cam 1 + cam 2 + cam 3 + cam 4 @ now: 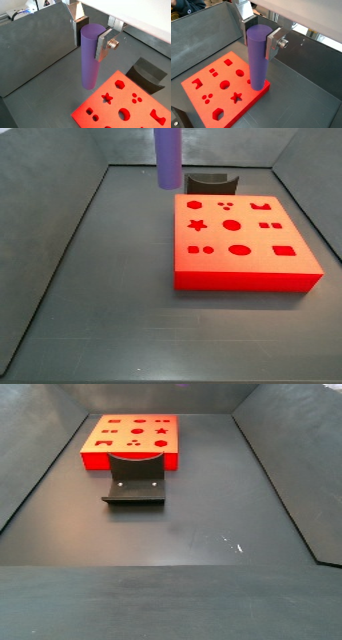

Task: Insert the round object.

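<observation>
My gripper is shut on the round object, a long purple cylinder peg, and holds it upright by its upper end. Both show in both wrist views: the gripper and the peg. In a side view the peg hangs above the floor, behind the red block's far left corner; the gripper is cut off there. The red block has several shaped holes in its top, among them a round hole. The peg's lower end is near the block's edge and is in no hole.
A dark fixture stands on the floor right against the red block's side, also seen in a wrist view and a side view. Grey walls enclose the floor. The red block lies at the far end there.
</observation>
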